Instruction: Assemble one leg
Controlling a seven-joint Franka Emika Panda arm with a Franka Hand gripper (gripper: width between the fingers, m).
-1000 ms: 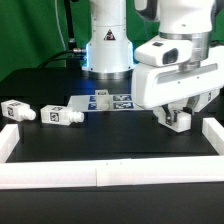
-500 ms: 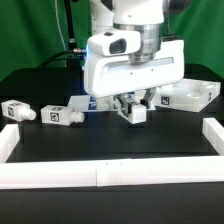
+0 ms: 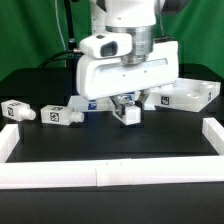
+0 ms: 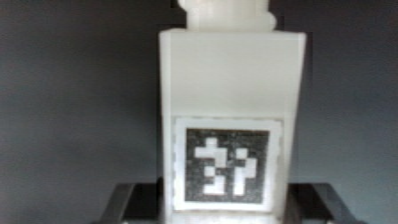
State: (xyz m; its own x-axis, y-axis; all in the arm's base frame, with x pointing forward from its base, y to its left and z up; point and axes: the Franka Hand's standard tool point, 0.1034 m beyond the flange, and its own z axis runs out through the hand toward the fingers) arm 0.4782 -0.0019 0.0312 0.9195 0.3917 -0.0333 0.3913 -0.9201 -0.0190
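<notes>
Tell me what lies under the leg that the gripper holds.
Under the leg, held by the gripper, only black table shows. The spot directly beneath is covered by the leg itself, so contact cannot be judged.

Leg (image 3: 129,114): white plastic, smooth, semi-matt. Tag (image 4: 231,165) on its face: flat b/w print, matt, paper-like. Tabletop (image 3: 120,150): black, matt, no glare. Arm housing (image 3: 130,72): white plastic, smooth, glossy w/ soft highlights. Front rail (image 3: 100,177): white, matt.

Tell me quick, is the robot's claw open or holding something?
The claw is closed, holding one white leg.
</notes>
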